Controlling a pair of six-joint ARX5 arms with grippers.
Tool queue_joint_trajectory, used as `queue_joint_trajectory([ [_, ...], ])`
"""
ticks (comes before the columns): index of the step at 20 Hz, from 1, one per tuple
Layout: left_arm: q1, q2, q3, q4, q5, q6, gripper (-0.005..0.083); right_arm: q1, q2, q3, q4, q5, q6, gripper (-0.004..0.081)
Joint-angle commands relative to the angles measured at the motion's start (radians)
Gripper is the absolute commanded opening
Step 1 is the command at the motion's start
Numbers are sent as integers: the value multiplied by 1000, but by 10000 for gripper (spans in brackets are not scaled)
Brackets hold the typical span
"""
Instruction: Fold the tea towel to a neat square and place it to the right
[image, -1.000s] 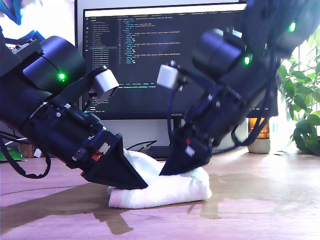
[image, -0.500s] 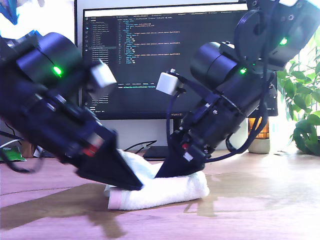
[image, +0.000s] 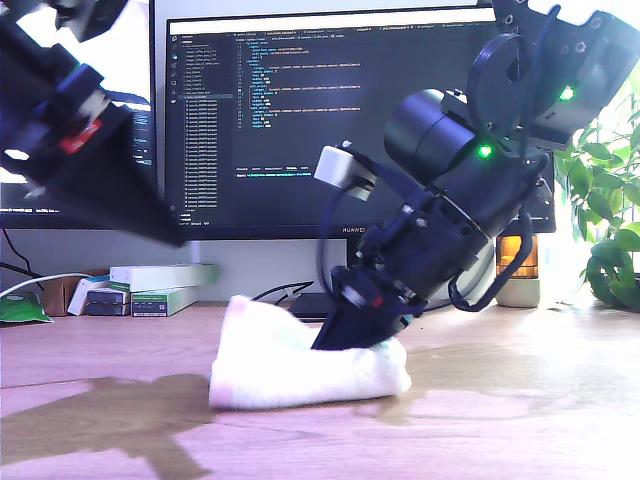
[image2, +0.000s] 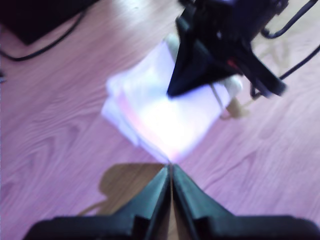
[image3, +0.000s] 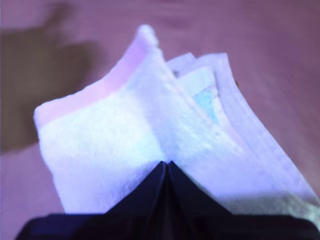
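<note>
Folded white fluffy terry tea towel (image: 300, 358) lies on the pinkish wood-grain table (image: 520, 420), roughly centre in the exterior view, in front of the dark code-filled monitor (image: 290, 120). My second gripper (image: 352, 340) has its black pointed jaws together, tips pressed onto the towel's top near its end toward the exterior view's right; the second wrist view (image3: 167, 167) shows closed tips against the cloth, cannot tell if any fabric is pinched between them. Layered edges fan out there, a pink band (image3: 107, 82) along one edge and a mint patch (image3: 205, 102) between layers. My first gripper (image2: 170, 172) is lifted off, jaws shut on nothing, blurred and high at the exterior view's left (image: 165, 238), well apart from the towel. The towel end toward the exterior view's left puffs up, loose, not flat. Bare table lies in front of the towel and on both sides. Small boxes (image: 150, 285) sit at the back toward the exterior view's left, a green leafy plant (image: 605, 200) at that view's right edge.
</note>
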Motion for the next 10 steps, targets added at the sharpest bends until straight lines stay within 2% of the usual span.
queue_joint_trajectory([
  [1,0,-2,-9,-6,-6,-10,-24,-26,46,-49,-53,148,132,-13],
  [4,0,-2,-9,-3,-10,-10,-24,-26,-4,-64,-130,289,344,-13],
  [8,0,-2,-9,-3,-17,-10,-24,-30,-86,-153,-269,445,617,-13],
  [10,0,-2,-9,-4,-16,-11,-24,-33,-142,-211,-316,474,734,-13],
])
